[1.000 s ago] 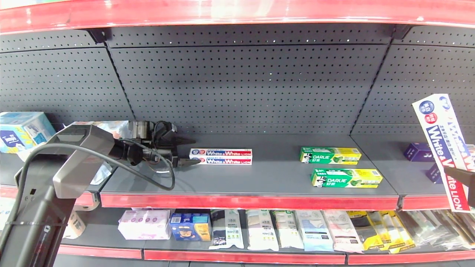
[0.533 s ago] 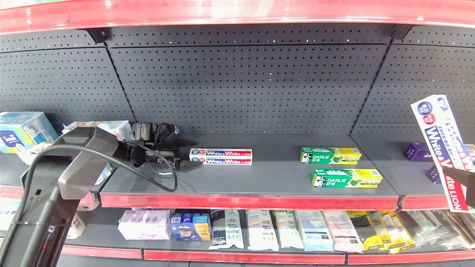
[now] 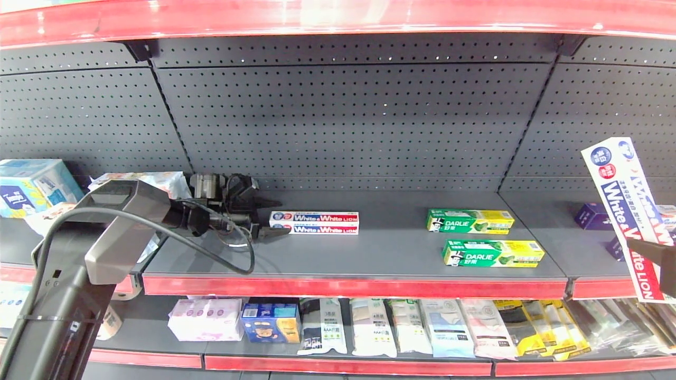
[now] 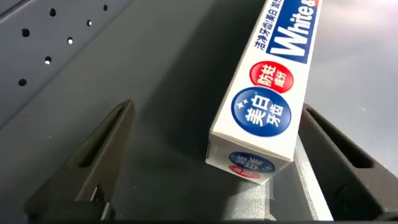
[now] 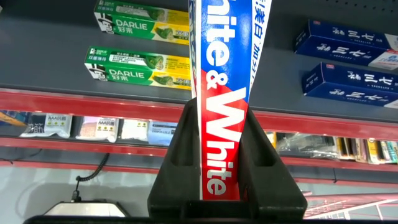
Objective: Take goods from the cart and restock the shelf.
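The left jaws stand wide open over the shelf point(image 3: 380, 258), one on each side of the left end of a white toothpaste box point(image 3: 314, 222) that lies flat, left of centre. To its right lies a far green box point(image 3: 470, 221) and, nearer, a near green box point(image 3: 493, 253). At the far right, the right jaws are clamped on a second white toothpaste box point(image 3: 623, 206), held tilted in the air in front of dark blue boxes point(image 3: 594, 216).

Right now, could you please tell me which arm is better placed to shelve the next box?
Right. The right gripper is shut on a toothpaste box, raised before the shelf; the left gripper is open astride the shelved box end, holding nothing.
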